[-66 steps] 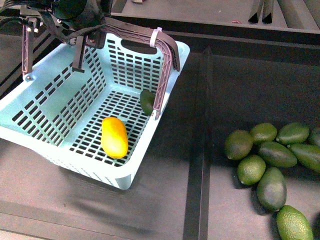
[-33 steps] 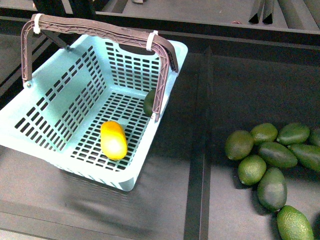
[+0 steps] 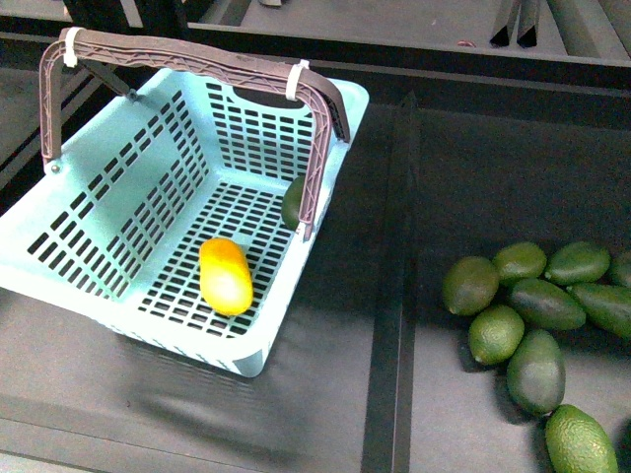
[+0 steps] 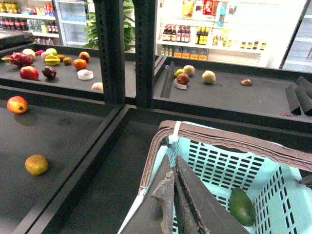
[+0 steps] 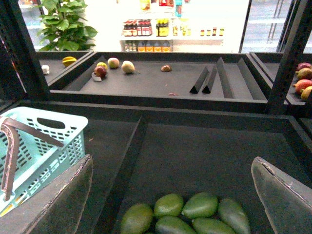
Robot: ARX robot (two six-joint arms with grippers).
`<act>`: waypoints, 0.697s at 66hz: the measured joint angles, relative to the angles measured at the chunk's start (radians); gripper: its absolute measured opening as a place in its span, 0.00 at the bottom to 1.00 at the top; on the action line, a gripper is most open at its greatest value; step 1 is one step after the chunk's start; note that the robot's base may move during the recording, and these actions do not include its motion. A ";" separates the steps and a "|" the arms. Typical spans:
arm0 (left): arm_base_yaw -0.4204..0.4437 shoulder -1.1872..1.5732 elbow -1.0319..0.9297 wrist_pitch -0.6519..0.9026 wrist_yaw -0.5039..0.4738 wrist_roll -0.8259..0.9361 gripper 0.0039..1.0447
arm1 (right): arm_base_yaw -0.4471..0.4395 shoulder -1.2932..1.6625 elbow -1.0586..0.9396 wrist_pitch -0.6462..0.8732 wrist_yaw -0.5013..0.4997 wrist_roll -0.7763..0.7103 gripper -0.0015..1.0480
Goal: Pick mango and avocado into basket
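— Jaws?
— Left gripper (image 4: 174, 187) pressed together, holding nothing; right gripper (image 5: 170, 195) spread wide, empty.
— Fruit?
— Mango (image 3: 225, 275) on the basket (image 3: 118, 177) floor; avocado (image 3: 292, 200) at its two o'clock, behind the handle.

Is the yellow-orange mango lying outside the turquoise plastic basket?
No, the yellow-orange mango lies on the slotted floor inside the turquoise plastic basket.

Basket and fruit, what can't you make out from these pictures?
- Avocado in the basket: front view, mostly hidden behind the handle.
- Mango: left wrist view, out of frame.
- Loose avocados: cut off by the front view's right edge.
- Shelf bottles: right wrist view, too small to read.
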 joint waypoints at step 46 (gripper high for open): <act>0.027 -0.621 -0.058 -0.537 0.010 0.002 0.02 | 0.000 0.000 0.000 0.000 0.000 0.000 0.92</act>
